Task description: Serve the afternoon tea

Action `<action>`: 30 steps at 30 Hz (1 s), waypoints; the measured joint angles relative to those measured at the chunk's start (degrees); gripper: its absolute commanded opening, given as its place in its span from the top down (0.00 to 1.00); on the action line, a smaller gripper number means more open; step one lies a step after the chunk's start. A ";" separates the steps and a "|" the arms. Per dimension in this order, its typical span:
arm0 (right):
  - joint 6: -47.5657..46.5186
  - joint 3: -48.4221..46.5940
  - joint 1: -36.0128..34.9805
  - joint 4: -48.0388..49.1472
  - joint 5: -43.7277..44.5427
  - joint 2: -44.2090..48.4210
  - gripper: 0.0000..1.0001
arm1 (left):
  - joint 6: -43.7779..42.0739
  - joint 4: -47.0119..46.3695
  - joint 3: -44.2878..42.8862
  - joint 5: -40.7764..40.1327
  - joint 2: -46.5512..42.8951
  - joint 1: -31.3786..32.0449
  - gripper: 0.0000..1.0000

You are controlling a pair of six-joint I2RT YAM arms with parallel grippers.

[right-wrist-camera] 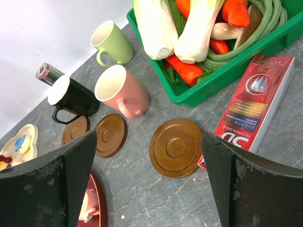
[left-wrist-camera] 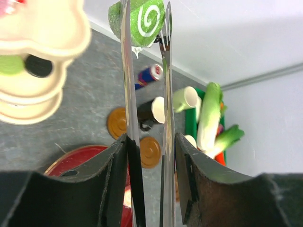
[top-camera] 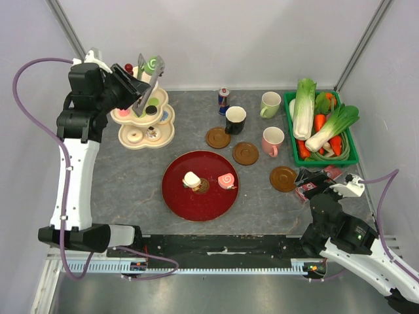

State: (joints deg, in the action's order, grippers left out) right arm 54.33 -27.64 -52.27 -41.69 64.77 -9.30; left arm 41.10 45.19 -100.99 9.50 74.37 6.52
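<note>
L hand is clamped on the tongs, and the tongs' tips pinch the green roll, up in the air over the stand at far left, clear of its tiers. So we judge the step in hand to be pastry transfer: roll onto the stand, not yet set down. The plate sits mid counter w/ a cream pastry and a pink roll on it, and bare room at its left and near parts. Next move, as we see it: swing L arm left, go low over the stand's top tier, then ease the squeeze so the roll lands. Keep pressure steady en route, since only the tips hold it. Further right, black mug, green mug and pink mug stand beside the coasters, none on one as far as we can tell. R hand hangs wide open, holding nothing, over the red box, just right of the rightmost coaster; mugs are prob. its job.
</note>
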 measured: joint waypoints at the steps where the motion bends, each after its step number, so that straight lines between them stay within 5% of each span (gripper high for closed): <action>1: 0.13 0.00 0.00 0.00 0.07 0.00 0.02 | -0.39 0.20 -0.37 0.04 0.85 -1.33 0.52; 12: 0.24 0.00 0.00 -0.02 0.24 -0.02 0.02 | -3.37 3.15 -0.13 3.10 5.62 -10.95 0.52; 30: 0.59 0.00 0.00 -0.07 0.63 -0.31 0.02 | -5.42 4.81 0.50 7.15 7.10 -12.94 0.49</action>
State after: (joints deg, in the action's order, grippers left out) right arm 54.92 -27.64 -52.27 -41.76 65.41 -9.61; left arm 35.68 50.00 -100.49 16.64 81.47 -6.42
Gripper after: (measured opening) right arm 0.982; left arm 0.509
